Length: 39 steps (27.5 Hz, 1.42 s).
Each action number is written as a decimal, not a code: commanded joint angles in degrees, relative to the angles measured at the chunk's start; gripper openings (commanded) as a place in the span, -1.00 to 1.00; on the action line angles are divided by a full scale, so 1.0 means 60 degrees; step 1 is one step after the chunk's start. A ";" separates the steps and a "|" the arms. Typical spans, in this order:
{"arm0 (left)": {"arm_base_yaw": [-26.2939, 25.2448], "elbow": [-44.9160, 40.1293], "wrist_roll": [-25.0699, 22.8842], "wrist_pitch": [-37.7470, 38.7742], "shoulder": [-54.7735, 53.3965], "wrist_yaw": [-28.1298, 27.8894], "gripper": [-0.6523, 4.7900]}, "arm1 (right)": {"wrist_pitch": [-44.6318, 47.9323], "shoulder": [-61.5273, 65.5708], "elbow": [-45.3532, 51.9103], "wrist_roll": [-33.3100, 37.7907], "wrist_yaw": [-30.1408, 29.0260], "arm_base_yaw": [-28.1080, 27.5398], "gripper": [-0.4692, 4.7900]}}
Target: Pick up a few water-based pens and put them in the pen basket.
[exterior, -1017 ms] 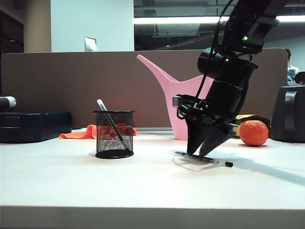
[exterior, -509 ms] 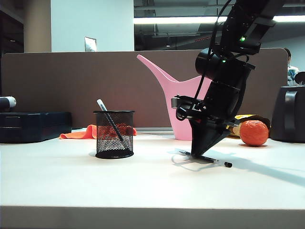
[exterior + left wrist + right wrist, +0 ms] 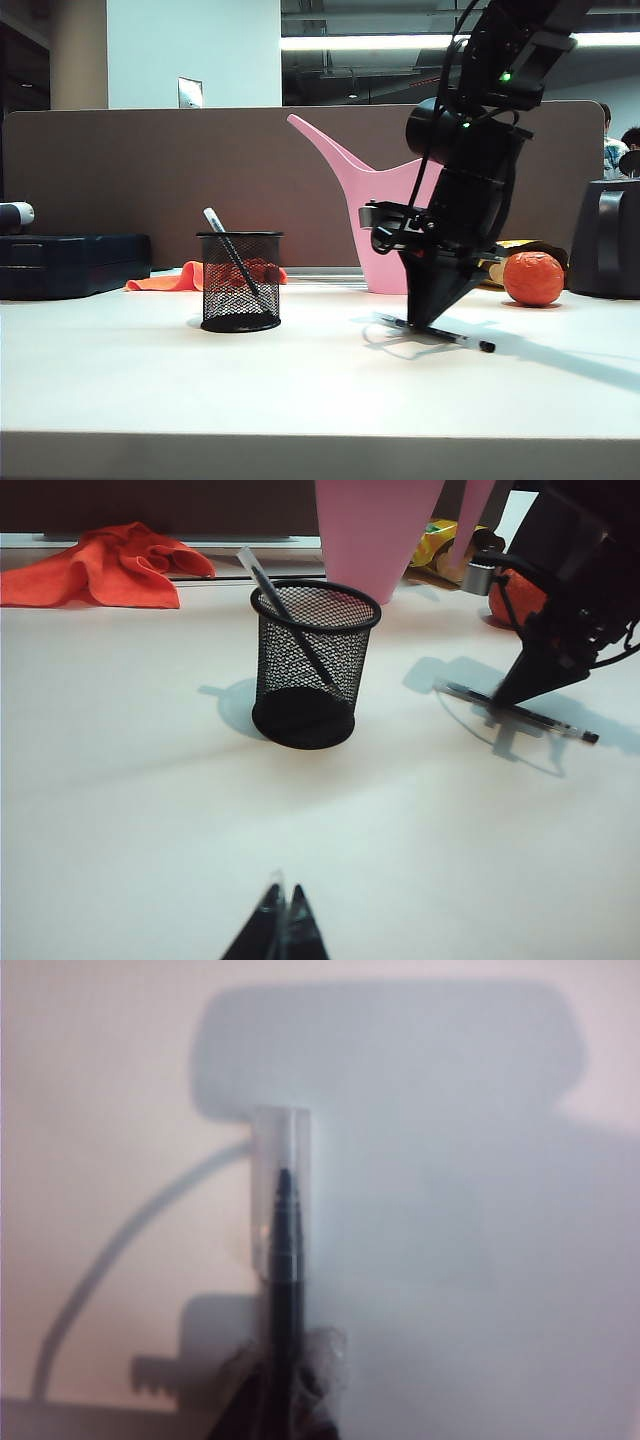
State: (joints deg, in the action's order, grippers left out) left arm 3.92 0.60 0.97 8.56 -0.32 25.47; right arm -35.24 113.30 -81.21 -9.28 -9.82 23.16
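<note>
On the right side of the table [image 3: 300, 390], we have the right hand [image 3: 428, 322] down at the surface with its jaws pinched tight on a water-based pen [image 3: 462, 340], which lies flat with its black tip pointing away to the right. From the right wrist view the barrel of the gripped pen [image 3: 282, 1250] runs straight out from between the fingertips, so the pinch looks centred across the barrel (though we cannot tell how far along its length it sits).

Over to the left, well apart from it, stands the pen basket [image 3: 239, 282], upright, with another pen [image 3: 229, 256] leaning inside, its whitish cap poking above the rim. The left hand [image 3: 281, 935] hangs low over bare table short of the basket, fingertips together, holding nothing.

So what could spoil this? We reckon the thin, smooth barrel is the worry: gripped off its middle, it could swivel or droop on the lift and slide free. Then the basket's mouth is narrow and already has a leaning pen across it, so a tilted pen could catch the rim or that cap and tip the light mesh cup. The pink watering can [image 3: 375, 215] stands just behind the arm, and a wide swing might clip it.
</note>
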 commanded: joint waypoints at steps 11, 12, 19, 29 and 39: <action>-0.0004 0.0018 -0.0018 -0.0044 -0.0011 0.0040 -0.78 | 0.0215 -0.1078 0.0051 0.0058 -0.0106 -0.0007 -0.85; -0.0004 0.0018 -0.0018 -0.0044 -0.0011 0.0044 -0.78 | 0.0335 -0.1180 0.0051 0.0066 -0.0328 -0.0007 -0.85; -0.0004 0.0018 -0.0018 -0.0044 -0.0007 0.0044 -0.78 | 0.1749 -0.1752 0.0047 0.1399 -0.1501 -0.0007 -0.85; -0.0004 0.0018 -0.0018 -0.0040 -0.0007 0.0044 -0.78 | 0.4109 -0.1876 0.0051 0.2667 -0.2659 0.0109 -0.85; -0.0007 0.0018 -0.0018 -0.0040 -0.0007 0.0040 -0.78 | 0.7431 -0.1847 0.0051 0.3304 -0.3402 0.0455 -0.85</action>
State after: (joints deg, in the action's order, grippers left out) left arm 3.92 0.60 0.97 8.58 -0.34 25.47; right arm 3.73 102.45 -80.68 10.24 -29.61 25.41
